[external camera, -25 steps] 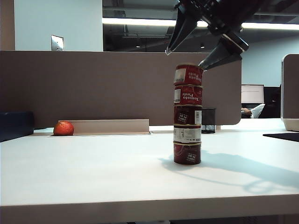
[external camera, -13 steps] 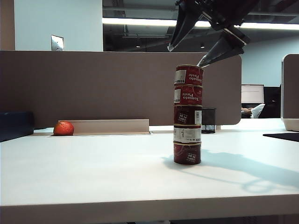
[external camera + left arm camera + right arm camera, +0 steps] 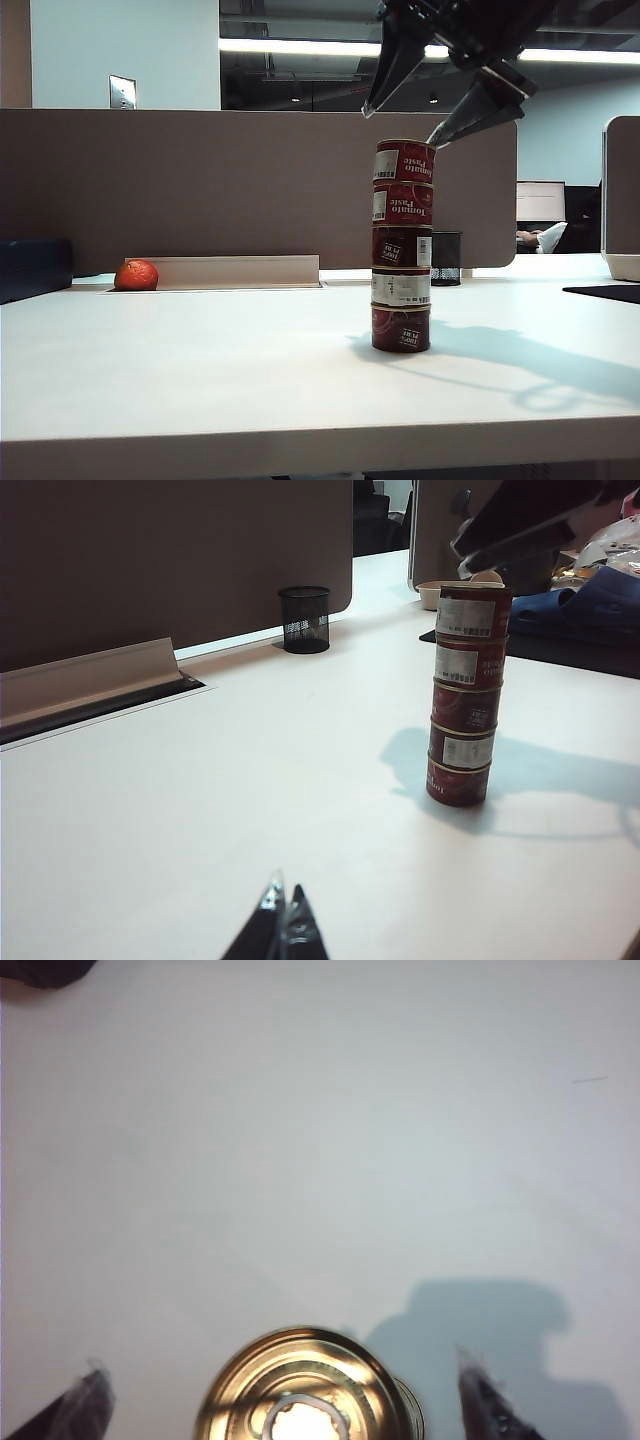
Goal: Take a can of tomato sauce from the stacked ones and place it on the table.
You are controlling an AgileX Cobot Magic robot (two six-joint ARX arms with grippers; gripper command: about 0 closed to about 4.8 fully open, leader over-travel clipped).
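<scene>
Tin, rigid, slick, probably weighty: the can of tomato sauce [image 3: 404,161] tops the stacked ones [image 3: 402,245] on your worktop [image 3: 200,360]. Right claw [image 3: 405,125] spread above it; pinch its label sides. Left claw [image 3: 284,912] clenched, well apart.

Five tins are stacked upright as the stacked ones [image 3: 402,245] on the table [image 3: 200,370], right of centre. The can of tomato sauce [image 3: 404,161] is placed topmost. Above it the right gripper [image 3: 405,122] is held — one finger to each side, apart from it. The left gripper [image 3: 283,927] is kept low, well left of the stack — behind which a mesh cup [image 3: 446,259] is seen, with an orange fruit [image 3: 136,275] far left by the partition [image 3: 200,185].
</scene>
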